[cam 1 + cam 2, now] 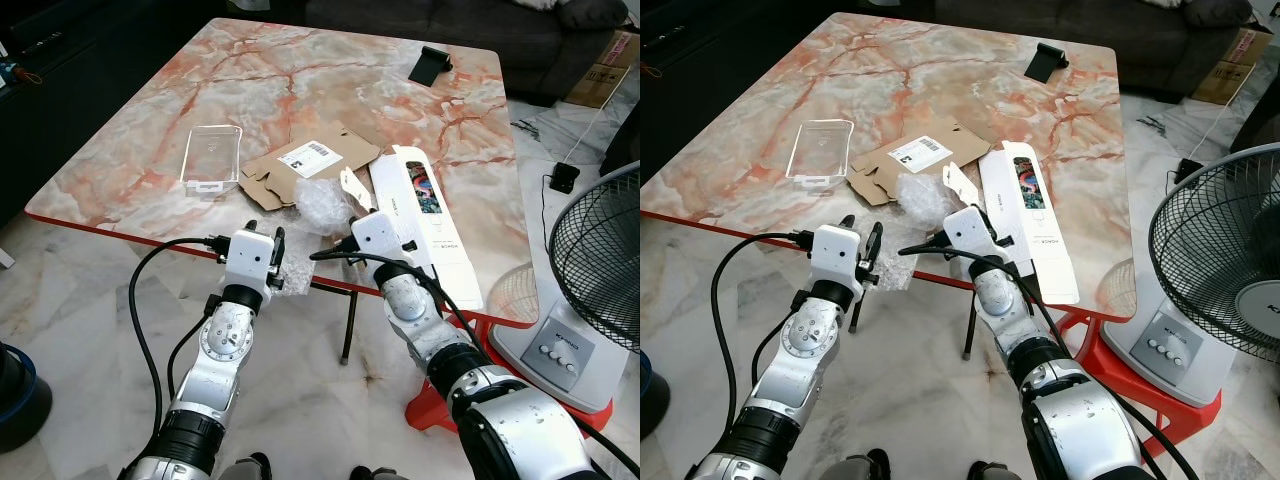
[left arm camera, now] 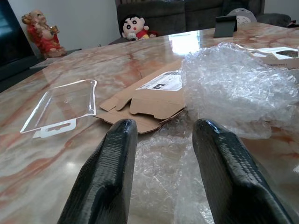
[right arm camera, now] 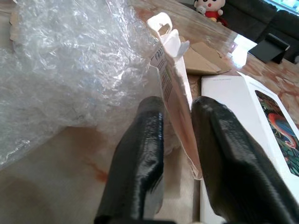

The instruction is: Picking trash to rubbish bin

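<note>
Fingers of my right gripper (image 3: 175, 135) are open around a thin white card flap (image 3: 172, 70) standing on edge at the table's (image 1: 130, 170) near rim. My left gripper (image 2: 161, 154) is spread, bubble wrap (image 2: 233, 88) lying between its tips and bulging at their one o'clock. Farther, at eleven o'clock, lie flattened cardboard (image 1: 300, 165) and a clear plastic tray (image 1: 212, 157).

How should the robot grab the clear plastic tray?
Probably by the tray's near short edge, the one with the hanger tab, coming in from the robot's side. It lies flat with thin raised walls, so the left gripper's fingers could pinch that rim.
</note>
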Robot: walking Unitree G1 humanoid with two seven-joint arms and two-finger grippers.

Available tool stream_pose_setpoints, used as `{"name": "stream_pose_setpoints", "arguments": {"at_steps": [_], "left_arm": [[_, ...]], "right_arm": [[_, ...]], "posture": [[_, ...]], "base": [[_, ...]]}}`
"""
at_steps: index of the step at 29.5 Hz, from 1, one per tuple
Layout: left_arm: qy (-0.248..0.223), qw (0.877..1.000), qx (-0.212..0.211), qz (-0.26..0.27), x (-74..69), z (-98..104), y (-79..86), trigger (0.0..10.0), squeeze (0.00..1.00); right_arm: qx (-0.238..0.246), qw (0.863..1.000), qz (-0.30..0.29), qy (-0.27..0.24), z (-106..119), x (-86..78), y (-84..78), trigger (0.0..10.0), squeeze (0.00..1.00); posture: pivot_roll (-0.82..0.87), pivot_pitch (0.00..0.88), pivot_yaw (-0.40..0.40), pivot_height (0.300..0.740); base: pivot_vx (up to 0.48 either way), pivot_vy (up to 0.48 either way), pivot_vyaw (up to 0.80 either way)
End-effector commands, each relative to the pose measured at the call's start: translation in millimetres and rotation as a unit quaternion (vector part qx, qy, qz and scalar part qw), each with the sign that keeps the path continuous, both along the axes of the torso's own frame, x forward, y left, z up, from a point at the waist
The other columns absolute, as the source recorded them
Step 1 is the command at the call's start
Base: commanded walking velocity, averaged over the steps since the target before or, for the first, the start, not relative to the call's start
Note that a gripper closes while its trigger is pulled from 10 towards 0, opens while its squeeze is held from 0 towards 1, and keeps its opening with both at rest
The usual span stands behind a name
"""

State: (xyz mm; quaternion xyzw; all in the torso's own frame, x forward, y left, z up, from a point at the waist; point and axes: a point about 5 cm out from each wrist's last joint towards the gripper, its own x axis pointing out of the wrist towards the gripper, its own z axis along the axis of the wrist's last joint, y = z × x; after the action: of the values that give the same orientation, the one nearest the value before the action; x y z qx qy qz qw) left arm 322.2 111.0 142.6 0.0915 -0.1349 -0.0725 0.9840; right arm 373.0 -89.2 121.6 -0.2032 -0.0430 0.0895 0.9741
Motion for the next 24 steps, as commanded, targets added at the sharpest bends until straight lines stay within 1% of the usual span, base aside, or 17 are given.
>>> {"name": "stream_pose_setpoints", "arguments": {"at_steps": [1, 16, 18, 19, 21, 22, 24], "left_arm": [[-0.001, 1.0, 0.001, -0.006, -1.6, -0.1, -2.4, 10.0, 0.0], [-0.003, 1.0, -0.004, -0.003, 0.0, 0.2, -3.8, 10.0, 0.0], [-0.004, 1.0, -0.004, -0.002, 0.5, 0.5, -4.1, 10.0, 0.0], [-0.004, 1.0, -0.004, -0.002, 0.5, 0.5, -4.1, 10.0, 0.0], [-0.006, 1.0, -0.005, 0.0, 0.9, 0.8, -4.3, 10.0, 0.0], [-0.006, 1.0, -0.005, 0.0, 0.9, 0.8, -4.3, 10.0, 0.0], [-0.007, 1.0, -0.005, 0.002, 1.5, 1.2, -4.1, 10.0, 0.0]], "right_arm": [[0.011, 1.0, 0.0, 0.001, 0.5, 0.1, 0.2, 0.0, 0.0], [0.036, 0.999, -0.021, -0.021, 17.1, 8.4, -8.0, 0.0, 0.0], [0.047, 0.998, -0.031, -0.031, 24.8, 11.7, -12.1, 0.0, 0.0], [0.047, 0.998, -0.031, -0.031, 24.8, 11.7, -12.1, 0.0, 0.0], [0.061, 0.996, -0.035, -0.047, 35.2, 15.3, -14.7, 0.0, 0.0], [0.061, 0.996, -0.035, -0.047, 35.2, 15.3, -14.7, 0.0, 0.0], [0.071, 0.995, -0.038, -0.061, 43.9, 18.0, -16.5, 0.0, 0.0]], "posture": [[0.15, 0.138, -0.016, 0.74], [0.15, 0.128, -0.026, 0.74], [0.14, 0.127, -0.027, 0.74], [0.14, 0.127, -0.027, 0.74], [0.14, 0.125, -0.028, 0.74], [0.14, 0.125, -0.028, 0.74], [0.14, 0.125, -0.03, 0.74]], "base": [[0.0, 0.0, 0.0], [0.0, 0.0, 0.0], [0.0, 0.0, 0.0], [0.0, 0.0, 0.0], [0.0, 0.0, 0.0], [0.0, 0.0, 0.0], [0.0, 0.0, 0.0]]}}
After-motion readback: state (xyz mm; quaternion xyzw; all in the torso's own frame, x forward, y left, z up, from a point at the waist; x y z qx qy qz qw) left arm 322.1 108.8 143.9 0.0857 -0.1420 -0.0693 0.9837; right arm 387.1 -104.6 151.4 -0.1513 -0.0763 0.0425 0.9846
